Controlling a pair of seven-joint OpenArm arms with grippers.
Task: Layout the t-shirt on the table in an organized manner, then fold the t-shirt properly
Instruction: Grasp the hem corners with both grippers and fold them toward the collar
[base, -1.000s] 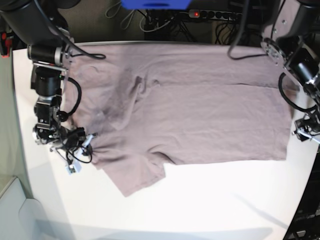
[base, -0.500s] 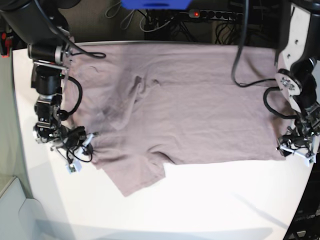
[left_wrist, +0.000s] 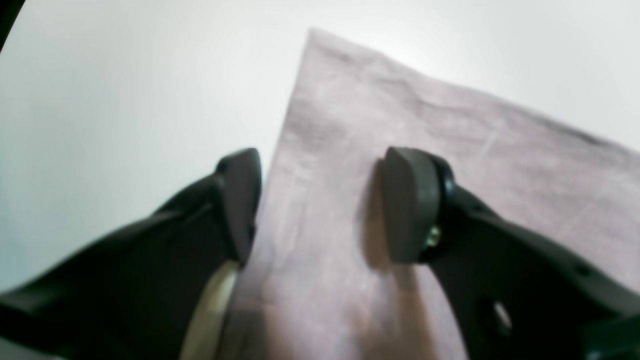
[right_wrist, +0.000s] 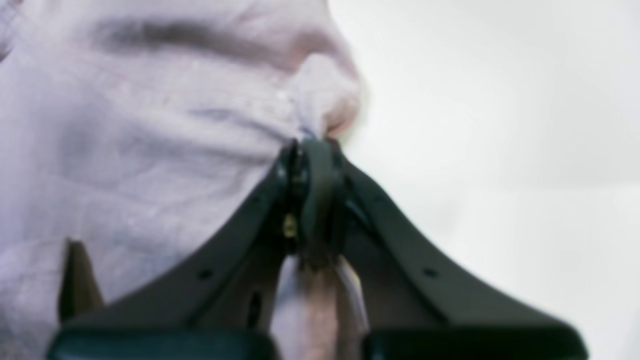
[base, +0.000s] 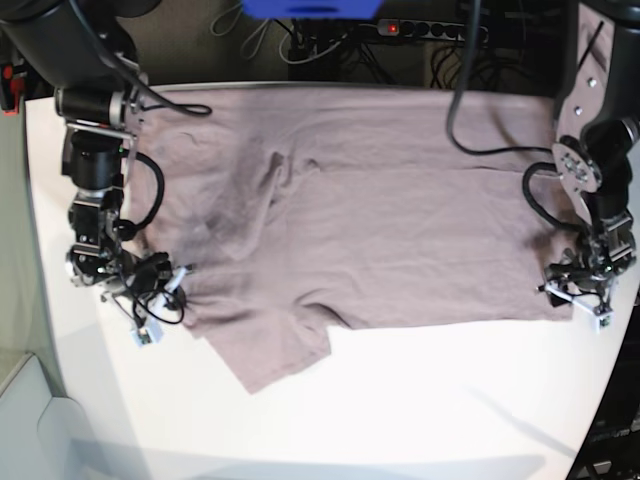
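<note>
Right gripper: jaws pressed fully together on a pinch of the t-shirt; a small pleat of pink cloth bulges out just past the fingertips. In the base view this gripper sits low at the shirt's shoulder and sleeve end, at the camera's left.

Left gripper: jaws apart, roughly half spread, nothing clamped. One pad stands over the cloth, the other finger at the shirt's hem edge with bare table beyond it. Whether the pads touch the fabric, cannot tell. The hem corner lies just ahead of the fingertips. In the base view this gripper is at the lower hem corner, camera's right.

T-shirt: spread mostly flat across the far half of the white table, neck end toward camera's left, hem toward the right. Near sleeve angles out toward the camera. Wrinkles gather around the collar area. Near half of the table bare.

Beyond the far edge: dark cables and a power strip.
</note>
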